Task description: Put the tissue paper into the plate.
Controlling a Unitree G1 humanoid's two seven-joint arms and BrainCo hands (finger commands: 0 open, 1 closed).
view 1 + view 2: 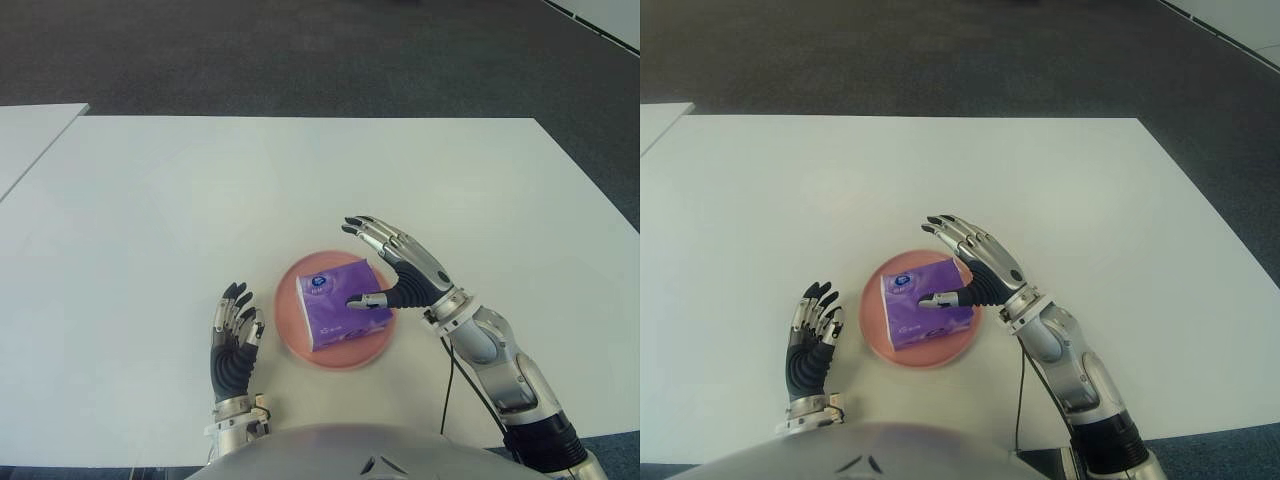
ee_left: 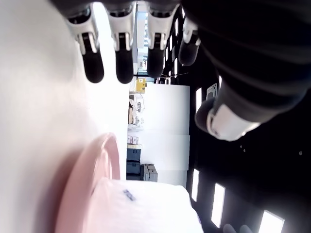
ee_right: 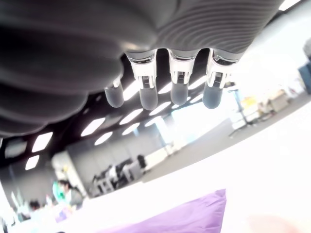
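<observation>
The purple tissue pack [image 1: 338, 308] lies flat inside the pink plate [image 1: 291, 338] near the front of the white table [image 1: 300, 180]. My right hand [image 1: 366, 262] is at the plate's right side, fingers spread straight and holding nothing. Its thumb tip [image 1: 362, 301] reaches over the pack's right edge; I cannot tell whether it touches. The right wrist view shows the straight fingers [image 3: 179, 91] above a corner of the purple pack [image 3: 189, 219]. My left hand [image 1: 236, 326] shows left of the plate with fingers relaxed and empty. The plate's rim [image 2: 95, 179] is seen in its wrist view.
A second white table [image 1: 30, 135] stands at the far left, with only a thin seam between. Dark carpet [image 1: 300, 50] lies beyond the table's far edge. A black cable [image 1: 446, 385] hangs under my right forearm.
</observation>
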